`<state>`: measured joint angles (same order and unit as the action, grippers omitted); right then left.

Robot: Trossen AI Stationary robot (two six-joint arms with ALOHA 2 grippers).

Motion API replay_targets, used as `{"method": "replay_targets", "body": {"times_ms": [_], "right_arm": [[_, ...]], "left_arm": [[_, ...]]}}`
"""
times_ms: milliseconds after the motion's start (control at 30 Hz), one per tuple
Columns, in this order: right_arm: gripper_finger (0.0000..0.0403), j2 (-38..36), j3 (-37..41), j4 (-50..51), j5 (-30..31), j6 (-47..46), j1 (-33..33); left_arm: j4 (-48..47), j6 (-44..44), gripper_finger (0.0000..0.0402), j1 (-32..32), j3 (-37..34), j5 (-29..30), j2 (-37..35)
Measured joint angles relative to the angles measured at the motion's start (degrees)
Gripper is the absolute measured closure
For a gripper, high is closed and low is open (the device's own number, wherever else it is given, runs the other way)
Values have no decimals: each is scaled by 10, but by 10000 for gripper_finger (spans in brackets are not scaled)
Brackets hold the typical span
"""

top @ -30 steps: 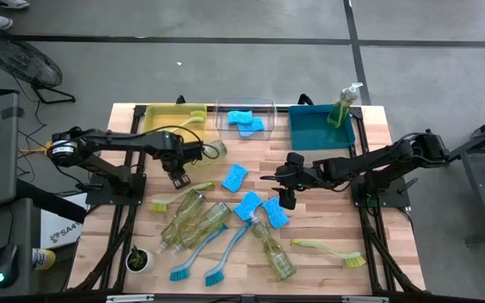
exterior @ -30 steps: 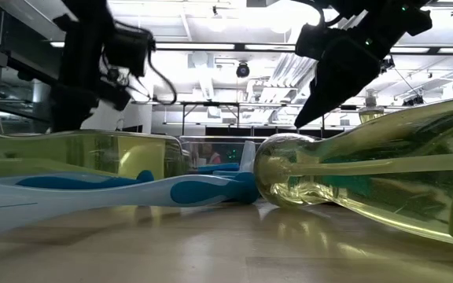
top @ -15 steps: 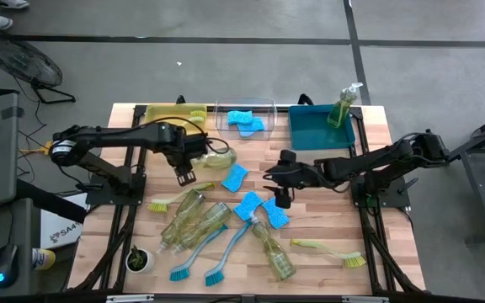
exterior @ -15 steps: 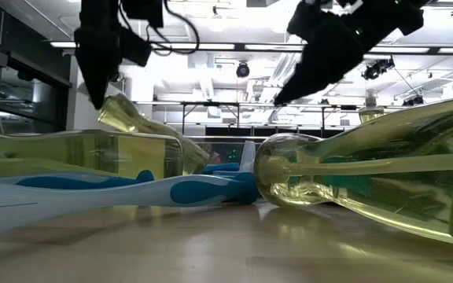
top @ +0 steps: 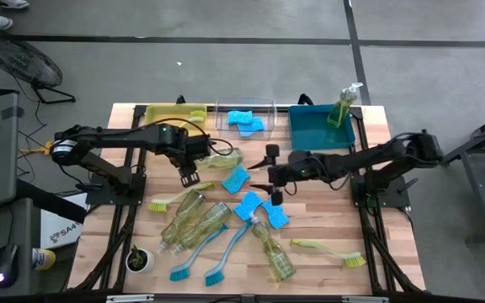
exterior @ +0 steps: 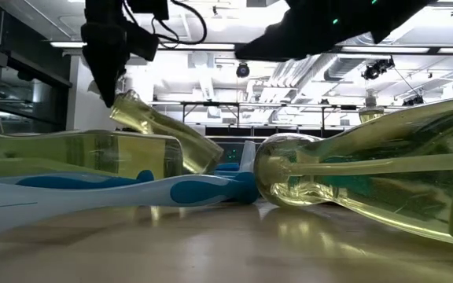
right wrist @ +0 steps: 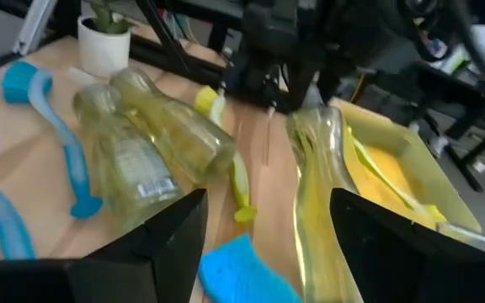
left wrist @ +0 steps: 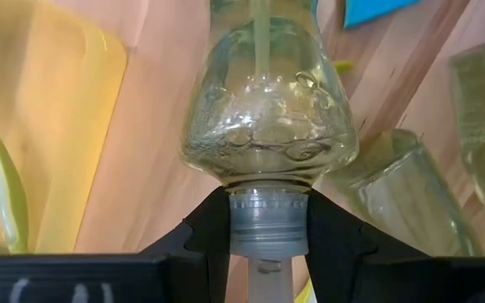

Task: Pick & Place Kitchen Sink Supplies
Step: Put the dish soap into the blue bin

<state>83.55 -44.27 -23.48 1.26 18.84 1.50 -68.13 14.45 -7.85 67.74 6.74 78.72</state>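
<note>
My left gripper (top: 194, 162) is shut on a clear yellow-green soap bottle (top: 224, 156) near the yellow bin (top: 175, 116). The bottle slants with its neck up (exterior: 128, 104). My right gripper (top: 267, 177) stands open over the table's middle, level and facing that bottle, above a blue sponge (top: 236, 178). Nothing is between its fingers (right wrist: 171, 244). More soap bottles (top: 194, 220), sponges (top: 248, 204) and dish brushes (top: 226, 252) lie on the near half of the table. My left gripper pinches the bottle's grey cap collar (left wrist: 268, 220) at the top of its neck, one finger (left wrist: 213, 231) on each side. The fingers come from above, pointing steeply down. The bottle hangs tilted below them, its body toward the table's right. Its lower end shows just right of a lying bottle in the low view.
Along the far edge stand the yellow bin, a clear bin (top: 263, 108) holding sponges, and a teal bin (top: 310, 130) with an upright soap bottle (top: 343, 105). A small potted plant (top: 139, 259) stands near the front left. A yellow-green brush (top: 331, 251) lies near the front right.
My left gripper has risen, still shut on the bottle's neck; the neck end has come up off the table, so the bottle now slants. My right gripper has moved toward the table's left, rolled, and tipped from pointing down to nearly level, staying open.
</note>
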Motion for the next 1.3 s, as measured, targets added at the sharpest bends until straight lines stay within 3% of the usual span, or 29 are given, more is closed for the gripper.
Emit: {"method": "replay_targets", "body": {"times_ms": [267, 733, 1300], "right_arm": [[158, 84, -83, -8, -55, 27, -39], [158, 205, -325, 276, -113, 69, -84], [92, 213, -337, 282, -104, 67, -113]], "left_arm": [[17, -18, 290, 0, 20, 5, -1], [24, -22, 290, 0, 20, 15, 0], [100, -57, 290, 0, 20, 13, 0]]}}
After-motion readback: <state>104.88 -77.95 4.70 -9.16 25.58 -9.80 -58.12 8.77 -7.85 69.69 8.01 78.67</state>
